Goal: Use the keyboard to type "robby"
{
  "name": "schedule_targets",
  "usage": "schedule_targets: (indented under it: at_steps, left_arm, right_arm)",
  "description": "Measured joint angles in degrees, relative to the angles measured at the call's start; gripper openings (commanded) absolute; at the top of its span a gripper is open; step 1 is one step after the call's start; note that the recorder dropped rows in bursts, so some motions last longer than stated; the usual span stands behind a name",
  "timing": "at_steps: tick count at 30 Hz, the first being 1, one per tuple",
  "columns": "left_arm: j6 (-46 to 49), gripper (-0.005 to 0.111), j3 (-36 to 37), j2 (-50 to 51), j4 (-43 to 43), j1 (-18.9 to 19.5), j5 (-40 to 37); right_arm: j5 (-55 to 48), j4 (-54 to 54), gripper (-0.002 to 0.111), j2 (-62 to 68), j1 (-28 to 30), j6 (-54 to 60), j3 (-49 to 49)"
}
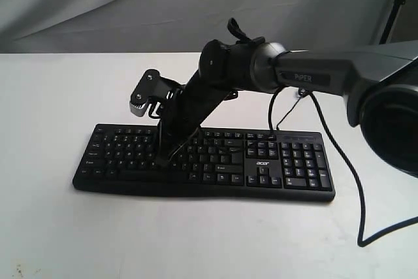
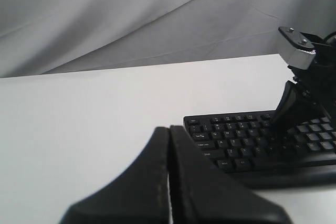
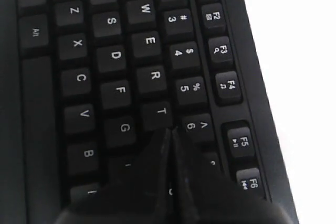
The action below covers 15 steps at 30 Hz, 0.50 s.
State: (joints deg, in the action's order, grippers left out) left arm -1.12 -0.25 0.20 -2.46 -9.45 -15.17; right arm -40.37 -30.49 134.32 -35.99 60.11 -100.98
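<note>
The wide black keyboard (image 1: 297,161) with white legends and a small "acer" logo lies across the white table. My right gripper (image 1: 162,159) reaches across from the right, tilted down onto the letter keys left of the middle. Its fingers are shut with nothing between them. In the right wrist view the right gripper's tips (image 3: 172,130) rest where the T key (image 3: 160,113) meets the 6 key (image 3: 195,125), covering the keys behind. My left gripper (image 2: 169,130) is shut and empty, above bare table off the keyboard's (image 2: 231,142) Esc end.
A thin black cable (image 1: 273,106) rises from the keyboard's back edge. A thicker black cable (image 1: 346,174) hangs from the right arm and loops over the table at the right. A grey cloth backdrop (image 1: 98,4) closes off the far side.
</note>
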Motion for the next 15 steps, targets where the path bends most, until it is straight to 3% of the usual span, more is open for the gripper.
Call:
schedule_targets:
  at_steps: [15]
  left_arm:
    - [0.0,0.000,0.0,0.0,0.0,0.0,0.0]
  right_arm:
    - [0.0,-0.5,0.000,0.2,0.0,0.3,-0.1]
